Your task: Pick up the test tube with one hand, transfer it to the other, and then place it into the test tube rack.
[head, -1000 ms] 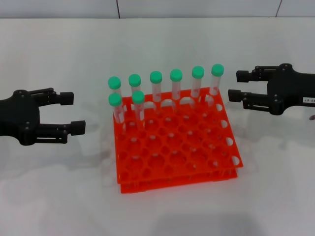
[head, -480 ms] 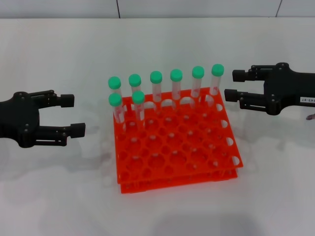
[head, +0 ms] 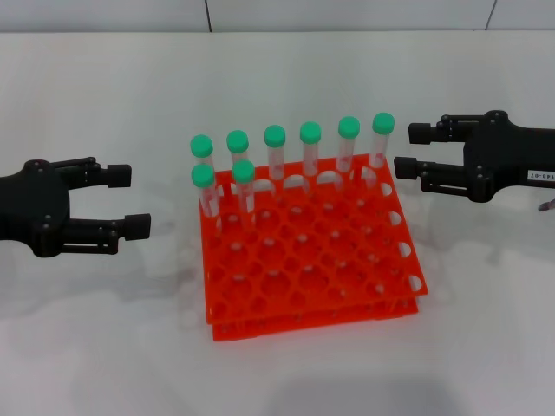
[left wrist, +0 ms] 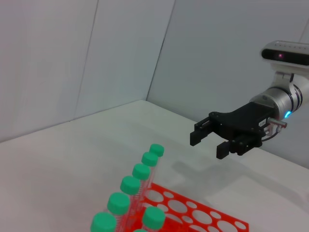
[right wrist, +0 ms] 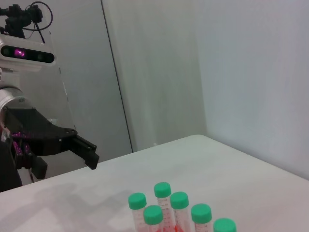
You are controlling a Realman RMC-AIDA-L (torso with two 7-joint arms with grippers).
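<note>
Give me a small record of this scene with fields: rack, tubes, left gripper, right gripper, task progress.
rack: orange-red rack on the white table, between the two arms
tubes: eight green-capped tubes upright in the rack, six in the far row and two in the next row
left gripper: left gripper beside the rack's left side, jaws open, holding nothing
right gripper: right gripper close to the rack's far right corner, near the last tube, jaws open, holding nothing
task progress: no tube is held by either gripper

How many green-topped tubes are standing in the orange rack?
8. Six green-capped tubes line the far row of the rack; two more tubes stand just in front, at the robot's left. None seem hidden.
</note>
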